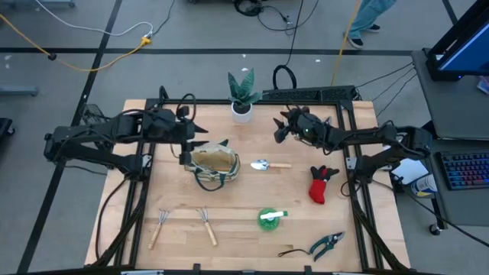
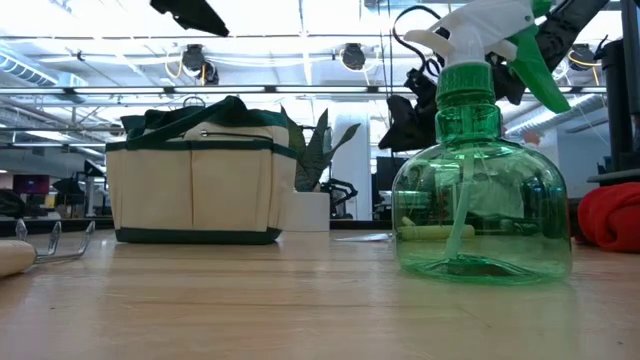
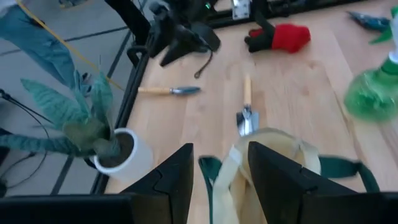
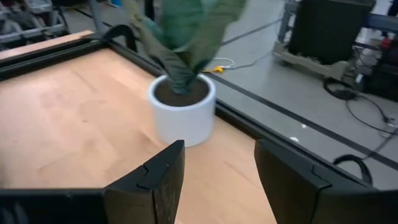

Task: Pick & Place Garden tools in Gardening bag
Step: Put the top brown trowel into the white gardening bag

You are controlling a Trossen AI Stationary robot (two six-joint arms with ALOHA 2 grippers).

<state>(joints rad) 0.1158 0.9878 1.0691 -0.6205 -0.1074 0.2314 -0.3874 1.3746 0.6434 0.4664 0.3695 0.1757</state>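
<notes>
High view: your left gripper (image 1: 186, 150) hangs parted and empty, the bag (image 1: 215, 162) just beyond its jaws. Your right gripper (image 1: 281, 128) waits wide, holding nothing, trowel (image 1: 269, 164) ahead. A tool appears bagged; next, close 1 jaw pair on that trowel.

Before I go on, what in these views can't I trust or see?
- Gardening bag interior: high view too small, low view shows only its side wall.
- Left gripper over the bag: left wrist view cuts the bag at the edge.
- Pruning shears: blurred in the left wrist view.
- Red glove: cut off in the low view.
</notes>
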